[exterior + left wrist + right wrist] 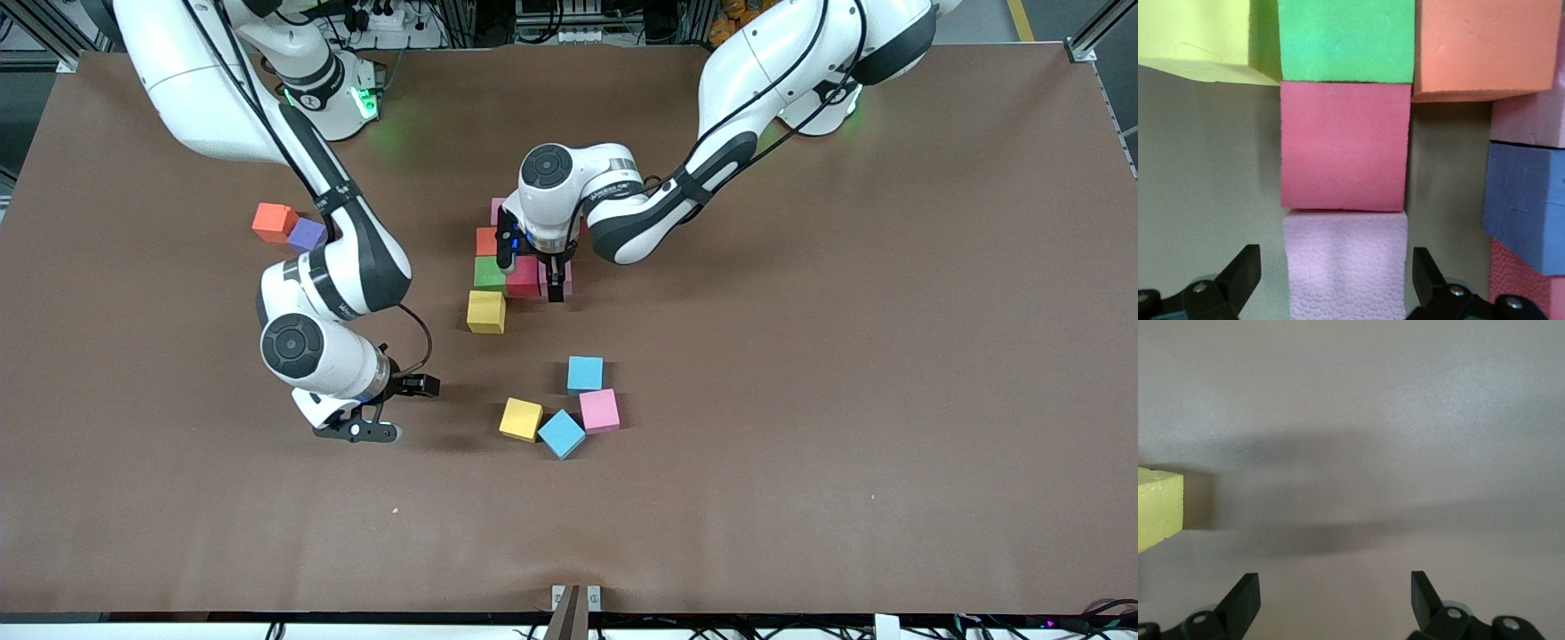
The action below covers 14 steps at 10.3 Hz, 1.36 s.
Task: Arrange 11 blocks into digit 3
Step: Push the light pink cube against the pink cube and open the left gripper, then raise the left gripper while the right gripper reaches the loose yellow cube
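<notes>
Left tool [536,283] sits low over the block cluster mid-bench, fingers [1238,277] spread either side of a pale pink block [1346,263] — not gripping. Red block [1345,147] touches it, then green [1346,40]; yellow [486,311] and orange [486,241] flank the green. Right tool [391,409], fingers apart, hovers over bare bench [800,444]. 4 loose blocks [569,407] lie nearer the camera; an orange-purple pair [289,227] lies toward the right arm's end.

The blocks [486,311] looked like matt foam, and the pale pink block [1346,267] showed a pebbled, dimpled face. The table [800,400] wore a dull brown, cloth-like cover, while the arms' white shells [204,98] were glossy plastic
</notes>
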### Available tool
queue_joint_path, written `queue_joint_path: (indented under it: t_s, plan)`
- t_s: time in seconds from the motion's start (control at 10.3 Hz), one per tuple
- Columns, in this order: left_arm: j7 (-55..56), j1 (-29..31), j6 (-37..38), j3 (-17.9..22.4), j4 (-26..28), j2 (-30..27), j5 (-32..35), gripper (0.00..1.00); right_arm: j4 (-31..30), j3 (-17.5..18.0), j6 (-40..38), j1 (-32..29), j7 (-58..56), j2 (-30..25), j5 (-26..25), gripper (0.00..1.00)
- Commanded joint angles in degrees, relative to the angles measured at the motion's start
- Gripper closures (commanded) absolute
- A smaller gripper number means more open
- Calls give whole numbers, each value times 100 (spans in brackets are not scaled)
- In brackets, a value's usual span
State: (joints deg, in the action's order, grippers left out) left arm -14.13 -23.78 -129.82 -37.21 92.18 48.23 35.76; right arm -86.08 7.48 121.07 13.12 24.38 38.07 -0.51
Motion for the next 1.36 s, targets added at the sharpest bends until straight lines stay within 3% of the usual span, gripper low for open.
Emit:
queue_joint_path:
  t_s: [0.0, 0.39, 0.58, 0.78, 0.97, 1.07, 1.26]
  plan:
    - [-90, -22, 218, 3, -25, -190, -86, 0, 57, 34, -13, -29, -21, -1, 182, 0]
    - [-117, 732, 1219, -777, -16, -594, -148, 0, 57, 34, 4, -20, -13, 16, 191, 0]
    - [-143, 1312, 1720, -1199, 10, -823, -148, 0, 109, 25, 292, 102, 92, 86, 715, 0]
    - [-134, 1909, 2012, -1595, 1, -946, -148, 0, 240, 25, 452, 313, 355, 235, 815, 0]
    - [-143, 2612, 2319, -2060, 10, -964, -148, 0, 1212, -18, 505, 699, 794, 927, 763, 0]
    - [-143, 2746, 2407, -2106, 2, -964, -148, 0, 1530, -45, 497, 866, 857, 1139, 736, 0]
    - [-152, 2913, 2470, -2106, 10, -982, -148, 0, 1865, -325, 462, 1339, 866, 1491, 116, 0]
